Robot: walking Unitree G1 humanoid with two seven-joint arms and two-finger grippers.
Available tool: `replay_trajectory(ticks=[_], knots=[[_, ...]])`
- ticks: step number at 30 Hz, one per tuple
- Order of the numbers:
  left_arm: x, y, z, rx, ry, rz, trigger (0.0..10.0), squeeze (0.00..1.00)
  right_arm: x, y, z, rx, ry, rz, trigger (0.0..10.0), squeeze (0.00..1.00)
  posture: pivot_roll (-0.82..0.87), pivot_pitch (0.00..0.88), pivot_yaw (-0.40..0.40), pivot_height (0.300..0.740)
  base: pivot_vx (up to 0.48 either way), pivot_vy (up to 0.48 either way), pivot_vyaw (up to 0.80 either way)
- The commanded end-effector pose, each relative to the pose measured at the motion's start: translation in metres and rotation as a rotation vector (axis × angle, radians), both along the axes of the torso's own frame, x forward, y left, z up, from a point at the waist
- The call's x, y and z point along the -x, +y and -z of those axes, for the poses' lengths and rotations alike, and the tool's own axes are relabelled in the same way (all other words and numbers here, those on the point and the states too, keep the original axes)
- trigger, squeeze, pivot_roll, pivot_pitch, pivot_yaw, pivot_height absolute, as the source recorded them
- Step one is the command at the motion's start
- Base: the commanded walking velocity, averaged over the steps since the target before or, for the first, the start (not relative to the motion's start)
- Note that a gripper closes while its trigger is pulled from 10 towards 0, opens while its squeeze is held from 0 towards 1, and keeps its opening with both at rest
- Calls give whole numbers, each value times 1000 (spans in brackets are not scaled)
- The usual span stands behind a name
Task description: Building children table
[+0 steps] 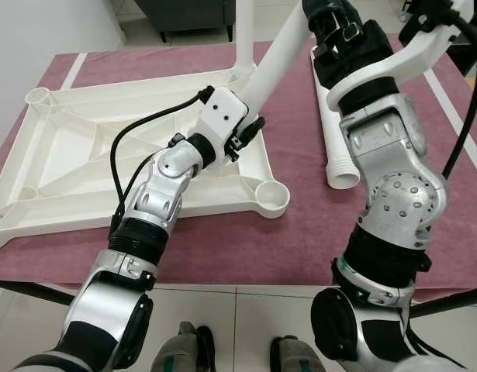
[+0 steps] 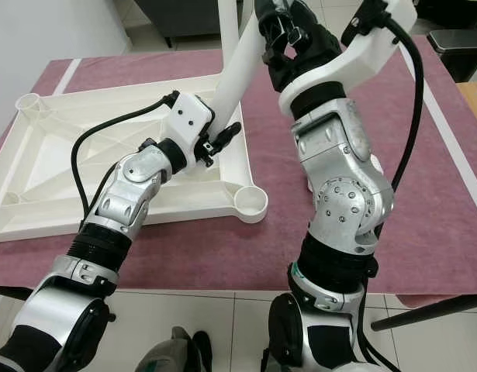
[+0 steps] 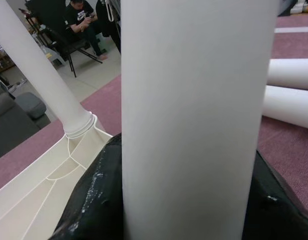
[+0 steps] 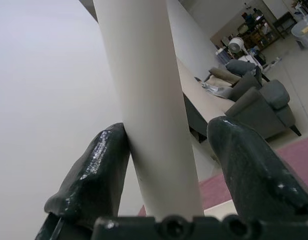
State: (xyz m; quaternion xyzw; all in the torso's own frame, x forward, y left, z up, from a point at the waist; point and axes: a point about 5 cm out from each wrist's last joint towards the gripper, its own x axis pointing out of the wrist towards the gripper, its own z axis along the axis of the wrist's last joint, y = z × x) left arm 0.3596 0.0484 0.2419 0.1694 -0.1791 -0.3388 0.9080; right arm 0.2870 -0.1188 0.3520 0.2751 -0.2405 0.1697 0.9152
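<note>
1. Two silver arms reach from the near edge over the upturned white plastic tabletop [image 1: 67, 155], which lies on a maroon cloth [image 1: 246, 248].
2. Ribbed and rectangular underneath, the tabletop has round sockets at its corners; three show, one [image 1: 271, 195] at the near right corner and open.
3. Four smooth white tube legs can be counted: one [image 3: 41, 75] stands upright in the far right socket, one [image 1: 273, 66] leans above the tabletop, and two [image 3: 289, 90] lie side by side on the cloth to the right of the tabletop.
4. Left gripper [image 3: 189, 200], above the tabletop's right half, is clenched around the leaning leg, its glossy black fingers [image 3: 93, 200] pressed on both sides.
5. Right gripper [image 4: 169, 165] sits higher on the same leg; one finger [image 4: 101, 165] touches it, the other stands slightly apart, so whether it grips I cannot tell.
6. One person [image 3: 83, 20] sits on a chair on the tiled floor beyond the tabletop.
</note>
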Motion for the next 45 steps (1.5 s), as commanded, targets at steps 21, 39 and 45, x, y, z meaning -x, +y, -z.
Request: replay_trajectory(ticks=[21, 39, 45], knots=[[-1, 3, -9, -24, -203, -169, 0, 0, -25, 1, 52, -27, 357, 200, 0, 0, -95, 153, 115, 740, 0, 0, 0], [27, -28, 4, 19, -61, 156, 10000, 1000, -13, 20, 40, 200, 171, 48, 0, 0, -95, 153, 117, 740, 0, 0, 0], [43, -25, 5, 33, 41, 372, 10000, 0, -7, 22, 37, 340, 84, -31, 0, 0, -94, 153, 122, 740, 0, 0, 0]])
